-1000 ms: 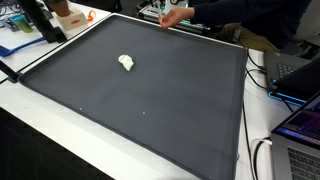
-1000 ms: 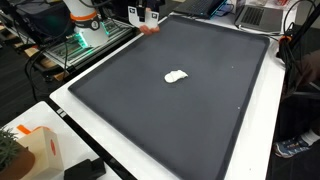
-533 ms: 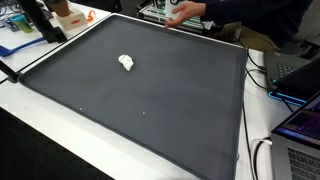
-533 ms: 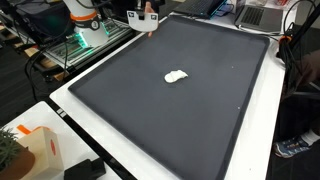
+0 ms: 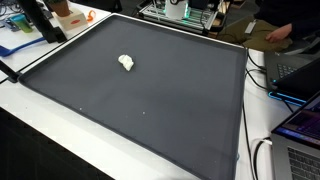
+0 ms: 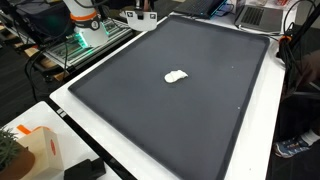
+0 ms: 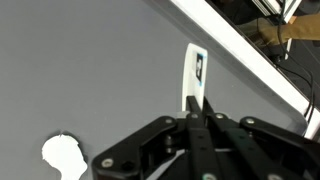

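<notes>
Gripper (image 7: 196, 78) fills the lower half of the wrist view, and its two fingers (image 7: 196, 116) are closed, with a thin white card caught between them. They point out over the dark mat (image 7: 100, 60), tips up toward the far side of the frame. The tips do not touch the mat but hang well above it.

White lump (image 7: 62, 155) sits off to the gripper's left and back from the fingertips, down beside the black body of the tool - clear of the fingers, not touching them. Both exterior views show that same lump (image 5: 126, 63) (image 6: 176, 76) lying alone on the mat (image 5: 160, 105) (image 6: 185, 125), well in from every border.

Ahead of the fingertips and to their right, the mat ends at a white table edge (image 7: 240, 50) that runs on a slant across the wrist view.
</notes>
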`<control>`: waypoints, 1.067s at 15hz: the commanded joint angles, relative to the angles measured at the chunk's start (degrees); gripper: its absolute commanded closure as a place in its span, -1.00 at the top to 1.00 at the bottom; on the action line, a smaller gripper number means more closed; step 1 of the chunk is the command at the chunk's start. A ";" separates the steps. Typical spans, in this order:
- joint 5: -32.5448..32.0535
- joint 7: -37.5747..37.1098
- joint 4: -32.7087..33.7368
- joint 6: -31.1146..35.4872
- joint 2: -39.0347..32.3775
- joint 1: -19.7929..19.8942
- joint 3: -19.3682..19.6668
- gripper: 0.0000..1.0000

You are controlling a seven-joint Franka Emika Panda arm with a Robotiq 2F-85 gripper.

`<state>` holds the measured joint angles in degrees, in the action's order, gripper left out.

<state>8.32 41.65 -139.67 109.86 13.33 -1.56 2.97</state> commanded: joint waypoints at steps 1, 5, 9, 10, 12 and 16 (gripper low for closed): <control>-0.07 -0.08 0.04 -0.05 -0.01 -0.32 0.30 -0.92; 1.19 -10.21 -3.72 9.76 1.32 -0.09 -0.74 -0.98; -2.05 -21.86 -6.17 22.79 0.91 -0.11 -2.47 -0.98; -3.57 -25.51 -6.17 25.75 0.08 0.08 -3.23 -0.98; -8.12 -34.30 -5.18 30.46 -2.17 0.76 -5.09 -0.98; -13.01 -41.35 -3.71 30.91 -3.48 1.37 -6.07 -0.92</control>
<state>-4.73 0.10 -143.37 140.91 9.75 0.57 -3.85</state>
